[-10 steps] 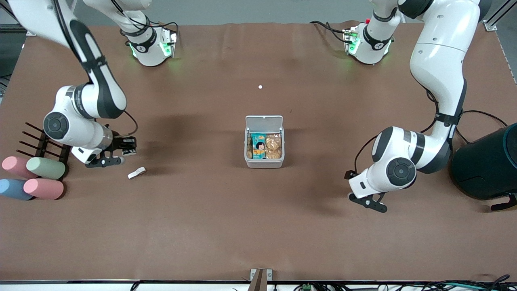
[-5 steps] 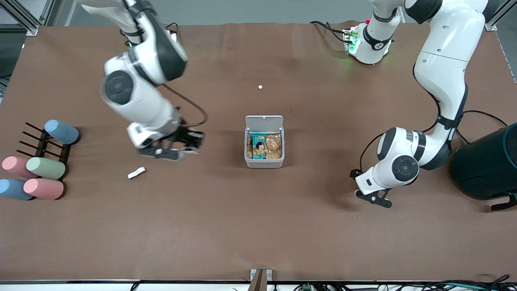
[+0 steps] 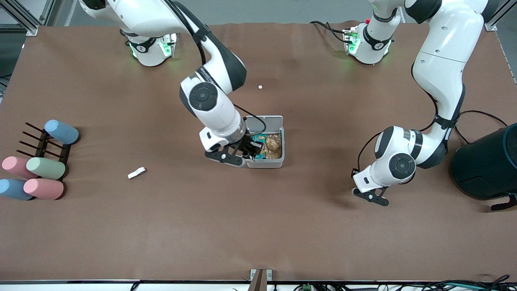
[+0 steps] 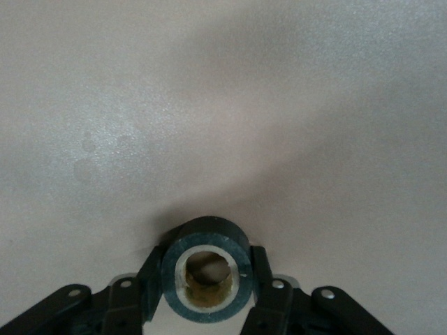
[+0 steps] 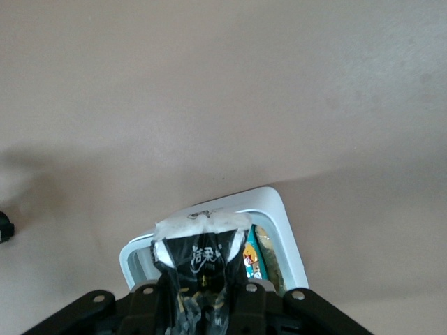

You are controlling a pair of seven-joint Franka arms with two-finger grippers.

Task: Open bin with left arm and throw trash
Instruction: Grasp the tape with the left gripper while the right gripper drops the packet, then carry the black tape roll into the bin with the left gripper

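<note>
The bin [image 3: 280, 163] stands mid-table with its lid [image 3: 270, 120] open. Inside are a teal packet and brownish items. My right gripper [image 3: 251, 151] is over the bin's edge at the right arm's end. It is shut on the black printed packet [image 5: 202, 264], which hangs over the bin's rim [image 5: 285, 215] in the right wrist view. My left gripper [image 3: 370, 196] hangs low over bare table toward the left arm's end. It is closing on the black tape ring [image 4: 205, 269] with a tan core. The white strip [image 3: 136, 172] lies on the table toward the right arm's end.
Pastel cylinders [image 3: 45, 167] and a black rack [image 3: 38, 142] sit at the right arm's end. A large dark teal cylinder [image 3: 486, 163] stands at the left arm's end. A tiny white dot [image 3: 260, 87] lies farther from the camera than the bin.
My right arm has swung from beside the rack across to the bin, carrying the black packet. My left gripper has come down around the tape ring.
</note>
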